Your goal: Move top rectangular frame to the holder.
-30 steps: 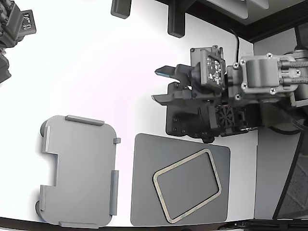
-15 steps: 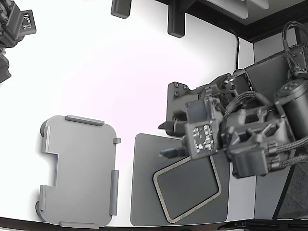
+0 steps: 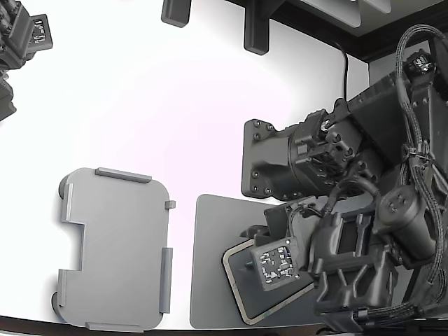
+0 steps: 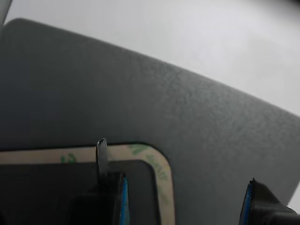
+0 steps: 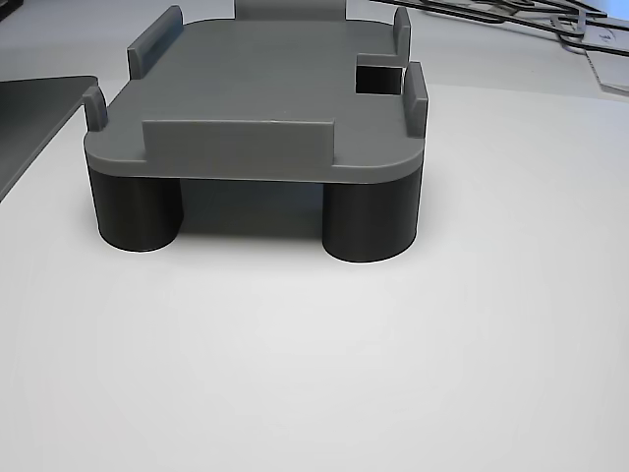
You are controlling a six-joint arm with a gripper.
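The beige rectangular frame (image 3: pixel 233 281) lies on a dark grey mat (image 3: pixel 210 266) at the lower right of the exterior view; my arm hides its far half. My gripper (image 3: pixel 250 246) is low over the frame's upper left corner and open. In the wrist view, one finger (image 4: pixel 105 178) stands inside the frame's opening and the other (image 4: pixel 262 201) outside over the mat (image 4: pixel 140 93), with the frame's rounded corner (image 4: pixel 165 187) between them. The light grey holder (image 3: pixel 112 248) sits empty at the exterior view's left. The other view shows it (image 5: pixel 265 88) raised on dark round legs.
White table (image 3: pixel 175 119) all around. A second arm (image 3: pixel 21 42) sits at the exterior view's top left. Two black blocks (image 3: pixel 255 31) stand at the back edge. My arm's dark base block (image 3: pixel 280 161) is just behind the mat.
My arm has swung from behind the mat down over the frame, and the gripper has dropped to the frame's corner. The frame and holder have not moved.
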